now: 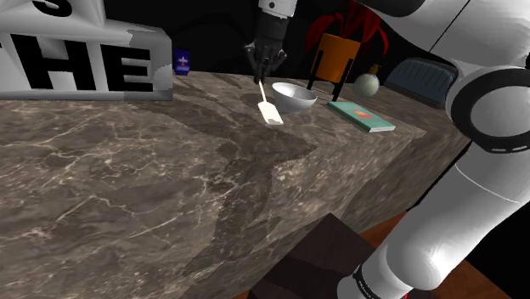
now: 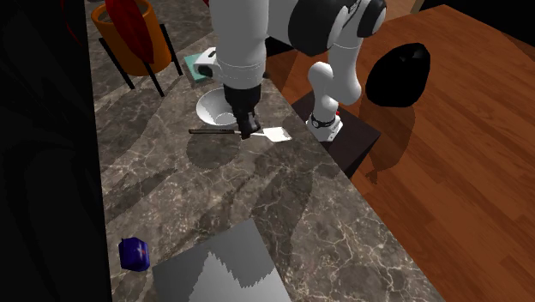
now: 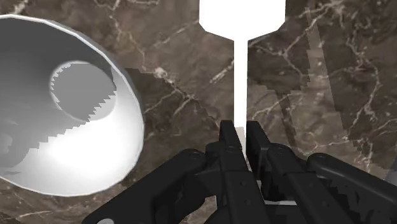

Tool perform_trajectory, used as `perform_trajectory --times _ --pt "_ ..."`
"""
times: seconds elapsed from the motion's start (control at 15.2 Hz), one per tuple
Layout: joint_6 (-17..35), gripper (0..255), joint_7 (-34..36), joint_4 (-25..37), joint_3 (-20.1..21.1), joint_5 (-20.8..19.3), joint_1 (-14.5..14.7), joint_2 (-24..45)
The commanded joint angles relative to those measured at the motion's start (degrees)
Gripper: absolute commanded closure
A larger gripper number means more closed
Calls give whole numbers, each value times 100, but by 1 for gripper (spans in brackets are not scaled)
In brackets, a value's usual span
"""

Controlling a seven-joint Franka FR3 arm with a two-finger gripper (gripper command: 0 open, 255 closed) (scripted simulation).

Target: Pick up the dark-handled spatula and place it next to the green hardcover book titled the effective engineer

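Clasping the spatula (image 3: 239, 76) at its thin white neck, the gripper (image 3: 240, 132) has its two black fingers (image 3: 228, 149) almost together, with only the neck's width between them. The tool is therefore held, not merely straddled. In the second exterior view the dark handle juts towards the frame's left and the white blade towards its right. That puts the hold near the balance point, likely so that neither end droops.

In the shoulder view's upper middle, the blade slopes down just beside the white bowl (image 1: 294, 96). Whether it hangs clear of the marble counter (image 1: 153, 195) I cannot say for sure, since the shadows there run together.

The green book (image 1: 362, 115) lies flat to the right of the bowl, near the counter's edge and well apart from the spatula. The bowl sits between the two, so the carry probably has to pass over or around it to reach the bare counter beside the book.
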Motion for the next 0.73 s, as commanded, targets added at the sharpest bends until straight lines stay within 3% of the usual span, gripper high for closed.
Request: perform_trajectory --times 0.0,0.66 --pt "89 255 -309 -419 -159 84 -155 -345" --pt "204 255 -1704 -1429 -997 141 -715 -1259"
